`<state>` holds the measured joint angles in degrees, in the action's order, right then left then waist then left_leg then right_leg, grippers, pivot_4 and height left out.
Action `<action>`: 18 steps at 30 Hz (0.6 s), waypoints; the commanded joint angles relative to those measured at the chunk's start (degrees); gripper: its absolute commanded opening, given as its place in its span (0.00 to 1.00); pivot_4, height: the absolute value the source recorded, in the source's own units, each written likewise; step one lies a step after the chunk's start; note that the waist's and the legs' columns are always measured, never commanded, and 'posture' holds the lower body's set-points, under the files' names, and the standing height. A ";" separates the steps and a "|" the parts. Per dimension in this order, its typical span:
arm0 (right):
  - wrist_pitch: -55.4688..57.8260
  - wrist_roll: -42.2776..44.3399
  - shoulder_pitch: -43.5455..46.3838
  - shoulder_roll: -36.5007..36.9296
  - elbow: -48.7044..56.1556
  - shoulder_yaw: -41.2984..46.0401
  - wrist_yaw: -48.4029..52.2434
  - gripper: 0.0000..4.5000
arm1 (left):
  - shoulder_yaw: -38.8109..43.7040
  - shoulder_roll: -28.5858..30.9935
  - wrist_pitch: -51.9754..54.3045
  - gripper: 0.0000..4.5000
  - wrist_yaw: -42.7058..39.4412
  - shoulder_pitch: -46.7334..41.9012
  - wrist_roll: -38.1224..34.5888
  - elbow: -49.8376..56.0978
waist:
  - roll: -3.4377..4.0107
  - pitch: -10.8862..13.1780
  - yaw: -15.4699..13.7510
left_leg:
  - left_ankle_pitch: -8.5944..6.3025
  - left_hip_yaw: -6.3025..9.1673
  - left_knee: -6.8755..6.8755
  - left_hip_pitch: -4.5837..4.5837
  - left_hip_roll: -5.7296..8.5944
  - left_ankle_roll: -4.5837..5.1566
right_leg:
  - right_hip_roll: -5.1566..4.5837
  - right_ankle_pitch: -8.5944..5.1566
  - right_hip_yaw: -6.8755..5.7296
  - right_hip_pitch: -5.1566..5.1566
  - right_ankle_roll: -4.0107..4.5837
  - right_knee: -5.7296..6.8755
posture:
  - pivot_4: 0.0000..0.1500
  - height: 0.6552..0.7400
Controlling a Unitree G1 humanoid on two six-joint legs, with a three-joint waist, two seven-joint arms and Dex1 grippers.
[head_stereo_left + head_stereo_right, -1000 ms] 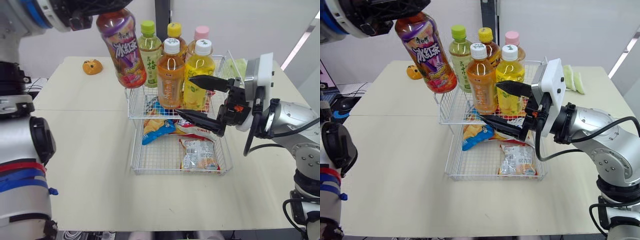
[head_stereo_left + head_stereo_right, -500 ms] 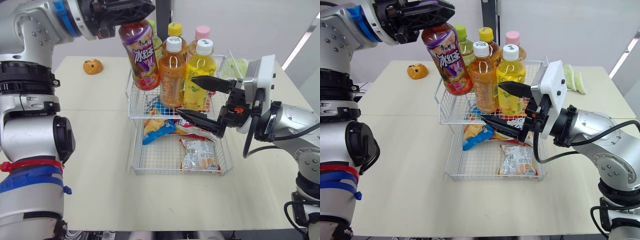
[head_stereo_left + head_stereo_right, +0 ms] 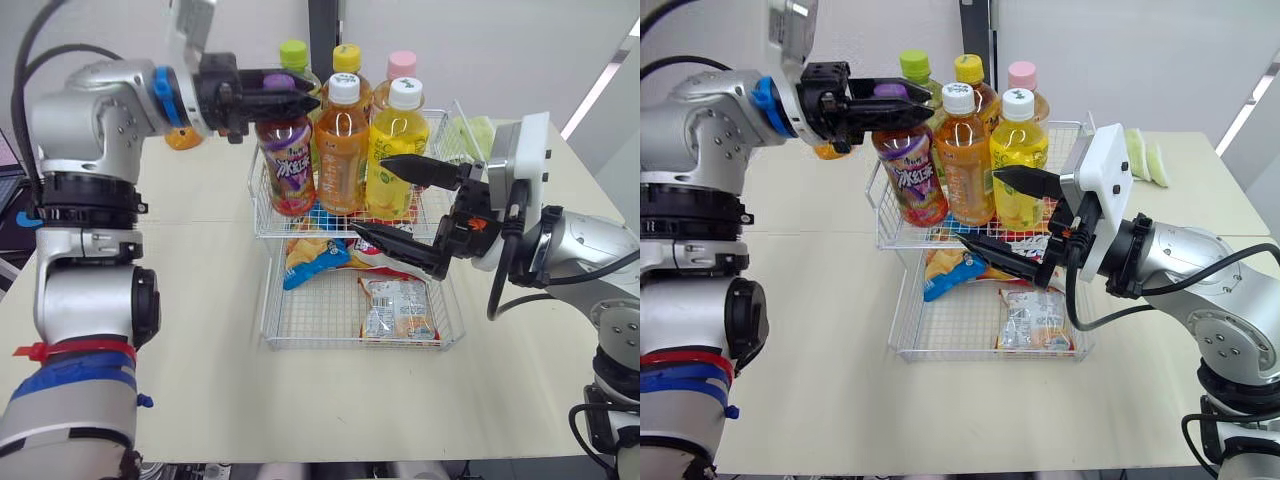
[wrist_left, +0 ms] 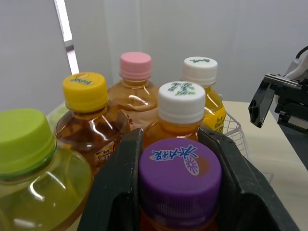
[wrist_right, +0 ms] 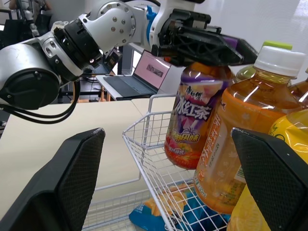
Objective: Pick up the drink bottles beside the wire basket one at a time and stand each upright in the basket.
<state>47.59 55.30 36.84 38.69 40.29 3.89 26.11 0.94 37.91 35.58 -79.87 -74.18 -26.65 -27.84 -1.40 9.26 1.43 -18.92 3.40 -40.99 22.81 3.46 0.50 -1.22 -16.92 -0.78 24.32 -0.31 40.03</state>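
Tabletop (image 3: 180,300) wire basket (image 3: 262,215), five upright bottles (image 3: 343,150) inside

My head stereo pair sits up high, looking forward and down over the whole counter (image 3: 180,330). Both eyes give nearly the same shot, just nudged sideways, with the wire basket (image 3: 262,232) dead centre. The left wrist cam is right up close, staring along the left pincer (image 4: 179,144) onto the cap of the purple-capped bottle (image 4: 180,180), with the other bottles (image 4: 137,86) just behind it. The right wrist cam sits further back and faces across toward the robot's left, out past the right pincer (image 5: 166,139). It catches that same bottle and the left pincer too.
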 commanded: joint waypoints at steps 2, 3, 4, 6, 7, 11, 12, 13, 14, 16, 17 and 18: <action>-0.50 0.91 0.25 0.53 1.68 1.41 -0.23 1.00 | 2.37 -1.02 -2.58 0.31 2.73 -0.86 -0.53 1.62 | 0.00 0.00 -0.10 | 0.00 0.00 -0.03 0.00 0.00 0.00 | 0.00 0.00 0.00 -0.01 0.00 0.00 | 1.00 1.00; -0.49 0.99 0.28 0.53 1.71 1.42 -0.27 1.00 | 2.46 -1.15 -2.76 0.31 3.06 -0.77 -0.60 1.58 | 0.00 0.00 -0.10 | 0.00 0.00 -0.03 0.00 0.00 0.00 | 0.00 0.00 0.00 -0.01 0.00 0.00 | 1.00 1.00; -0.49 1.00 0.31 0.52 1.68 1.40 -0.26 1.00 | 2.45 -1.18 -2.67 0.31 3.05 -0.61 -0.74 1.63 | 0.00 0.00 -0.09 | 0.00 0.00 -0.03 0.00 0.00 0.00 | 0.00 0.00 0.00 -0.01 0.00 0.00 | 1.00 1.00; -0.48 1.01 0.39 0.51 1.65 1.33 -0.25 1.00 | 2.38 -1.00 -2.33 0.39 2.86 -0.19 -0.96 2.00 | 0.00 0.00 -0.03 | 0.00 0.00 -0.02 0.00 0.00 0.00 | 0.00 0.00 0.00 -0.01 0.00 0.01 | 1.00 1.00; -0.46 1.05 0.41 0.53 1.66 1.34 -0.25 1.00 | 2.42 -0.86 -1.95 0.47 2.72 -0.10 -1.13 2.19 | 0.00 0.00 0.00 | 0.00 0.00 -0.02 0.00 0.00 0.00 | 0.00 0.00 0.00 -0.01 0.00 0.01 | 1.00 1.00; -0.51 1.05 0.42 0.59 1.63 1.32 -0.08 1.00 | 3.01 -0.35 -0.80 0.71 2.78 -0.48 -1.68 2.64 | 0.00 0.00 0.03 | 0.00 0.00 -0.02 -0.01 0.00 0.00 | 0.00 0.00 0.00 0.00 0.00 0.02 | 1.00 1.00; -0.53 1.04 0.40 0.60 1.65 1.30 -0.03 1.00 | 3.18 -0.20 -0.70 0.78 2.84 -0.55 -1.78 2.82 | 0.00 0.00 0.03 | 0.00 0.00 -0.02 -0.01 0.00 0.00 | 0.00 0.00 0.00 -0.01 0.00 0.03 | 1.00 1.00; -0.56 1.00 0.42 0.59 1.60 1.26 0.03 1.00 | 3.39 0.01 -0.62 0.85 2.86 -0.65 -1.91 2.96 | 0.00 0.00 0.03 | 0.00 0.00 -0.03 -0.01 0.00 0.00 | 0.00 0.00 0.00 -0.01 0.00 0.03 | 1.00 1.00; -0.62 0.91 0.51 0.57 1.46 1.18 0.15 1.00 | 3.71 0.35 -0.32 0.92 2.85 -0.83 -2.11 3.13 | 0.00 0.00 0.02 | 0.00 0.00 -0.03 -0.01 0.00 0.00 | 0.00 0.00 -0.01 -0.01 0.00 0.03 | 1.00 1.00; -0.71 0.93 0.41 0.72 1.35 1.29 0.57 1.00 | 4.70 1.34 0.91 1.00 3.07 -1.08 -2.98 4.12 | 0.00 0.00 0.05 | 0.00 0.00 -0.03 -0.02 0.00 0.00 | 0.00 0.00 0.00 -0.01 0.00 0.03 | 1.00 1.00; -0.75 0.94 0.42 0.83 1.20 1.34 0.87 1.00 | 5.47 2.11 1.47 1.00 3.48 -1.31 -3.43 4.51 | 0.00 0.00 0.09 | 0.00 0.00 -0.03 -0.01 0.00 0.00 | 0.00 0.00 0.00 -0.01 0.00 0.04 | 1.00 1.00; -0.78 0.95 0.39 1.02 1.06 1.42 1.29 1.00 | 6.16 3.00 2.15 1.00 3.84 -1.47 -3.85 4.87 | 0.00 0.00 0.11 | 0.00 0.00 -0.02 -0.01 -0.01 0.00 | 0.00 0.00 -0.01 0.00 0.00 0.04 | 1.00 1.00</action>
<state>47.59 55.40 36.84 38.91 40.25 3.87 26.70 4.38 39.12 37.10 -76.64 -73.64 -28.99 -25.30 -1.40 9.26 1.55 -18.92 3.40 -41.01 22.80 3.45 0.50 -1.22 -16.92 -0.78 24.32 -0.31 40.07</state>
